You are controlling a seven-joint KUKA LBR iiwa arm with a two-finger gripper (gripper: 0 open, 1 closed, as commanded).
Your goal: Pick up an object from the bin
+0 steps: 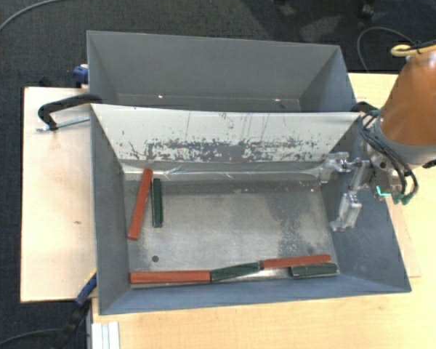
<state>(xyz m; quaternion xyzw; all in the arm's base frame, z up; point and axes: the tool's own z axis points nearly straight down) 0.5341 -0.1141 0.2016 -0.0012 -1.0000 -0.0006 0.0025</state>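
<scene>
Low at the right side of the grey bin, just off its sloping right wall: the gripper, pointing down over bare floor, nothing seen in it; impossible to tell whether wide or narrow. Nearest to it, toward the front right corner yet apart from it: a short red bar lying along the front wall, and touching that bar's front side near its right end, a short green bar. Further left along the same wall, roughly end to end: a middle green bar, then a long red bar. Well apart, by the left wall: a slanted orange-red bar, just beside a left green bar lying front to back. Up and right of the gripper, the arm's orange cover and cables
</scene>
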